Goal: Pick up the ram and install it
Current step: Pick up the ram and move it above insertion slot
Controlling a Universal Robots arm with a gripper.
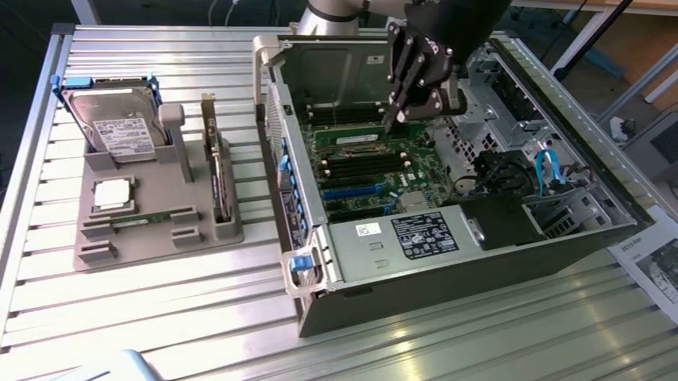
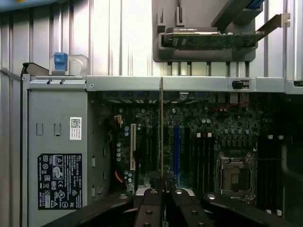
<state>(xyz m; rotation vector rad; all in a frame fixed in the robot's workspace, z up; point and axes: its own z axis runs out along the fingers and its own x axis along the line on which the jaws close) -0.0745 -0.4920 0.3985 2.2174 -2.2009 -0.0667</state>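
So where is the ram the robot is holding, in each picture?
Exterior view: the ram hangs from the fingers above the motherboard in the open case, in the upper middle of the picture.
Wrist view: the ram is edge-on, a thin line running out from between the fingers across the motherboard.
Shared landmark: the black label inside the case.

Computer case (image 1: 424, 278) on counter (image 1: 159, 317), parts holder (image 1: 159, 234) to the exterior view's left, end effector (image 2: 163, 195) holding ram (image 2: 161, 123) above motherboard (image 1: 366, 171) inside
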